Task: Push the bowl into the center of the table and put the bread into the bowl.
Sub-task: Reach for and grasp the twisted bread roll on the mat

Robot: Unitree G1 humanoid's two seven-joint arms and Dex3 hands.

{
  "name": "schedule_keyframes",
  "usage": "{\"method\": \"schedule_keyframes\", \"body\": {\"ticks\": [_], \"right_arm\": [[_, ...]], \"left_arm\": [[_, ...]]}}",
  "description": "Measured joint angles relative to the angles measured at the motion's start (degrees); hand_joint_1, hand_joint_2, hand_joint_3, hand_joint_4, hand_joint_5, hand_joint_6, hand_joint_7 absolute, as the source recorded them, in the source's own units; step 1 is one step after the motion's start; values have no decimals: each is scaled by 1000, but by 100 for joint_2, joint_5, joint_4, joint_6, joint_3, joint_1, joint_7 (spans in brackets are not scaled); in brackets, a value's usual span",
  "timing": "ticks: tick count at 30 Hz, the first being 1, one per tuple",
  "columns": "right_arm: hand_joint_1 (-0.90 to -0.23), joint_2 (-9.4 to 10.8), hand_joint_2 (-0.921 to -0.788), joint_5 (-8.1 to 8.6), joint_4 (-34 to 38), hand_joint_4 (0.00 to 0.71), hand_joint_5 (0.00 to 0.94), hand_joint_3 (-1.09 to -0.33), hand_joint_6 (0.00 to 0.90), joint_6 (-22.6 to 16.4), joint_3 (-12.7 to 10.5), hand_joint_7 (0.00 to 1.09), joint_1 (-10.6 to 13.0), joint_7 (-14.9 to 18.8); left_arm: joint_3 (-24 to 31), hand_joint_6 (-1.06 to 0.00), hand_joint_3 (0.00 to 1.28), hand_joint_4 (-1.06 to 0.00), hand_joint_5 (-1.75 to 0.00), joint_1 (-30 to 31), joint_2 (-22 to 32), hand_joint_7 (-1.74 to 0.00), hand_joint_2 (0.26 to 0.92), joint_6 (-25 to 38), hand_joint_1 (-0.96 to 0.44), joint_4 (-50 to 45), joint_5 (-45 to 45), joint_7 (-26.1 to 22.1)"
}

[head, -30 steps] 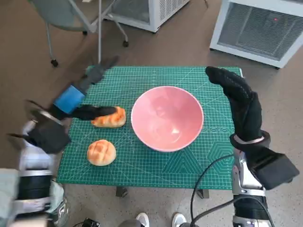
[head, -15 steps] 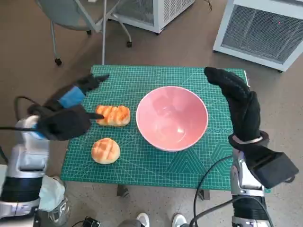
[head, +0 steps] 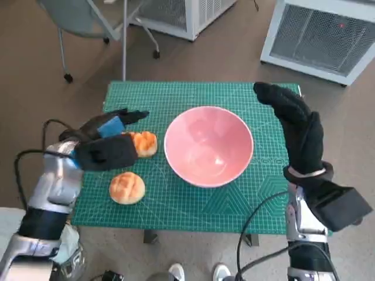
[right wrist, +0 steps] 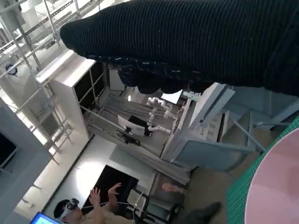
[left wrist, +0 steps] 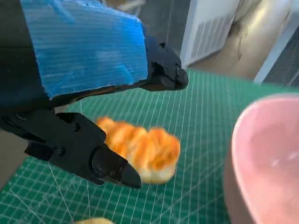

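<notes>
A pink bowl (head: 208, 145) stands upright near the middle of the green mat (head: 176, 96). A long golden bread (head: 145, 143) lies just left of it, and a round bun (head: 126, 188) lies nearer the front edge. My left hand (head: 110, 142), blue tape on its back, hovers over the long bread's left end and hides part of it. In the left wrist view its fingers (left wrist: 106, 162) are spread on either side of the bread (left wrist: 142, 150), holding nothing, with the bowl (left wrist: 266, 158) beside it. My gloved right hand (head: 295, 122) stands flat and open off the bowl's right side.
A chair on castors (head: 88, 23) and white units (head: 319, 35) stand on the floor behind the table. The right wrist view shows the glove (right wrist: 187, 42), the bowl's rim (right wrist: 275, 186) and a distant person (right wrist: 96, 210). Feet (head: 196, 272) show below the table's front edge.
My left hand has swung in from the table's left edge to just over the long bread. The right hand and bowl have stayed put; the camera shifted slightly.
</notes>
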Motion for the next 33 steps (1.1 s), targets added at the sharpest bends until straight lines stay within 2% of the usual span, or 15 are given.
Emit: {"method": "schedule_keyframes", "body": {"ticks": [11, 17, 18, 20, 22, 23, 24, 25, 27, 30, 33], "right_arm": [[-723, -3, -921, 8, 10, 143, 0, -761, -1, 32, -1, 483, -4, 30], [-723, -2, -921, 38, 4, 143, 0, -761, -1, 34, -4, 483, 0, 46], [-723, -2, -921, 38, 2, 143, 0, -761, -1, 34, -4, 483, 1, 46], [-723, -3, -921, 38, -4, 143, 0, -761, -1, 33, -5, 483, 4, 46], [-723, -2, -921, 38, -16, 143, 0, -761, -1, 34, -4, 483, 7, 46], [-723, -3, -921, 38, -23, 143, 0, -761, -1, 34, -5, 483, 11, 46], [-723, -3, -921, 39, -34, 143, 0, -761, -1, 34, -5, 483, 13, 46], [-723, -3, -921, 39, -44, 143, 0, -761, -1, 34, -4, 483, 16, 46], [-723, -3, -921, 44, -62, 143, 0, -761, -1, 34, -5, 483, 20, 47], [-724, -3, -921, 66, -79, 141, 0, -761, -1, 34, -9, 483, 26, 52], [-724, -3, -921, 117, -87, 139, 0, -761, -1, 34, -7, 483, 27, 66]], "left_arm": [[-570, -422, 2, -255, -14, -589, -397, -15, 745, -79, -113, 1479, 399, 281], [-798, -531, 6, -330, -28, -982, -618, -48, 756, -194, -52, 2421, 543, 570], [-831, -590, 30, -454, -463, -1045, -653, -69, 816, -214, 100, 2567, 561, 634], [-886, -670, 54, -573, -835, -1159, -714, -100, 860, -274, 234, 2812, 599, 755], [-960, -758, 69, -652, -1062, -1279, -776, -140, 885, -367, 319, 3088, 631, 938], [-993, -776, 71, -663, -1093, -1325, -798, -148, 889, -420, 330, 3212, 645, 1018], [-1018, -724, 67, -683, -1149, -1359, -814, -468, 900, -468, 211, 3316, 665, 1103], [-1045, -686, 69, -690, -1191, -1393, -826, -678, 907, -528, 135, 3428, 685, 1206], [-1087, -660, 67, -690, -1199, -1429, -832, -892, 914, -663, 70, 3606, 733, 1412], [-1116, -652, 66, -679, -1197, -1440, -831, -1056, 918, -902, 23, 3778, 753, 1717], [-1119, -652, 65, -673, -1183, -1439, -819, -1122, 919, -1108, 8, 3848, 750, 1927]]}}
